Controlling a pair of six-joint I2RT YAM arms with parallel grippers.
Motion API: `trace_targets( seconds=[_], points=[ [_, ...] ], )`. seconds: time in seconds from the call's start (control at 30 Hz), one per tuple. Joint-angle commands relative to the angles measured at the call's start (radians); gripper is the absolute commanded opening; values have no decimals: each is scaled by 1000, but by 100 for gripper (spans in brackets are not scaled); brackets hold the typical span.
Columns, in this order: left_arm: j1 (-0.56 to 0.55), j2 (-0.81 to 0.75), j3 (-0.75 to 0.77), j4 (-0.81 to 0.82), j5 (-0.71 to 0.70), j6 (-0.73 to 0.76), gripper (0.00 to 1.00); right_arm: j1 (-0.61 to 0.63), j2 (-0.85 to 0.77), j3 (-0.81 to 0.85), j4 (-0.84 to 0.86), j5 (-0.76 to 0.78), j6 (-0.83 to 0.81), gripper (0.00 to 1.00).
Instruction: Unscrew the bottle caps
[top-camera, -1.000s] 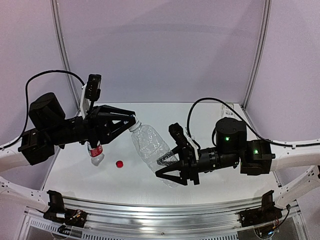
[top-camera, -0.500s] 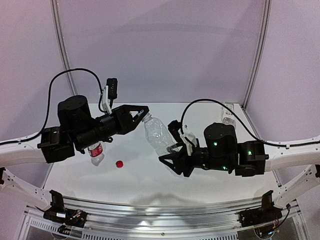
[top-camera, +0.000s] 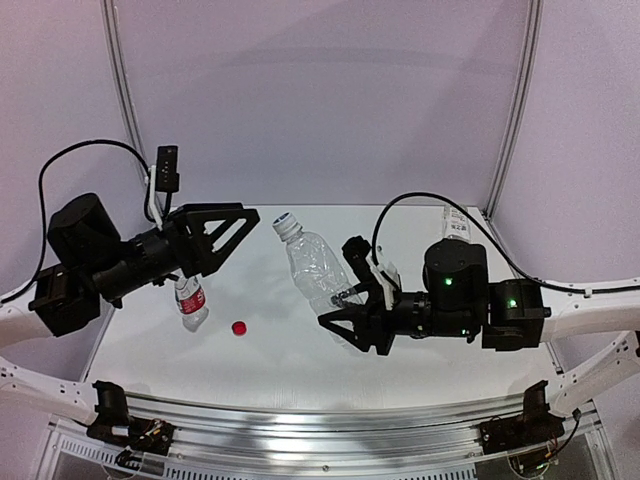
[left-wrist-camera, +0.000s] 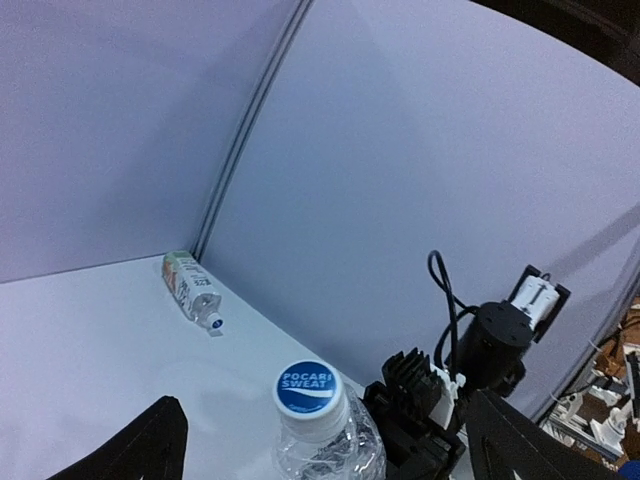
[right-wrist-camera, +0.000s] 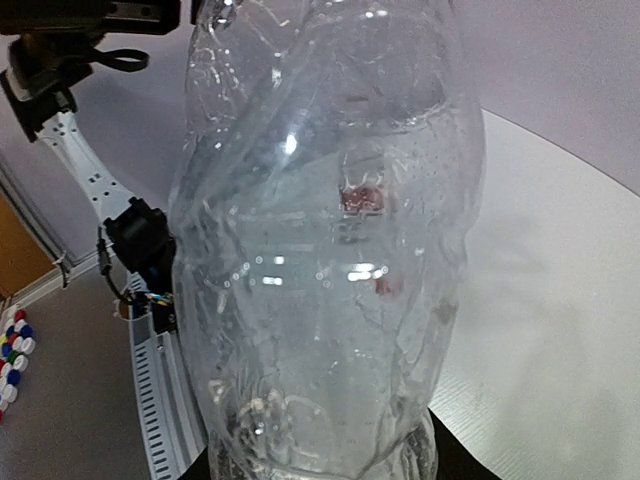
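My right gripper (top-camera: 352, 318) is shut on the lower body of an unlabelled clear bottle (top-camera: 318, 272), holding it tilted up to the left above the table. Its white-and-blue cap (top-camera: 285, 223) is on the neck. My left gripper (top-camera: 238, 240) stands open just left of that cap, not touching it. In the left wrist view the cap (left-wrist-camera: 308, 388) sits between my spread fingers (left-wrist-camera: 150, 448). The bottle (right-wrist-camera: 330, 240) fills the right wrist view. A loose red cap (top-camera: 239, 327) lies on the table beside a small red-labelled bottle (top-camera: 190, 300).
A labelled bottle (top-camera: 455, 222) with a blue-topped cap (left-wrist-camera: 214, 322) lies at the back right by the corner post. The white table (top-camera: 260, 370) ends in a metal rail along the near edge. Grey walls close the back and sides.
My left gripper has opened and drawn back to the left, off the cap, which stays on the bottle. The right gripper has kept its hold and shifted the bottle slightly.
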Motion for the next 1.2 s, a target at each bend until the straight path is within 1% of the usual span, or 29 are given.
trace_targets(
  seconds=[0.0,0.1,0.2,0.37,0.5,0.73,0.93,1.0,1.17],
  points=[
    [25,-68,-59,6,182,65,94,0,-53,-24,64,-224,-22,17],
    [27,-98,-77,34,264,75,93,0,-60,-27,89,-321,-24,17],
    [26,-90,-78,65,340,79,92,1,-57,-30,111,-420,-19,17],
    [14,-55,-68,110,413,90,90,0,-55,-32,132,-480,-4,17],
    [-14,-30,-35,88,405,129,89,2,-44,-27,132,-498,-1,17],
    [-53,-1,5,60,380,177,81,0,-23,-14,128,-494,10,17],
    [-67,-4,21,38,355,198,80,-1,-3,2,103,-461,15,17],
    [-68,-3,25,34,355,201,76,1,1,5,102,-465,16,17],
    [-70,6,30,27,348,202,58,1,5,7,102,-471,17,16]
  ],
)
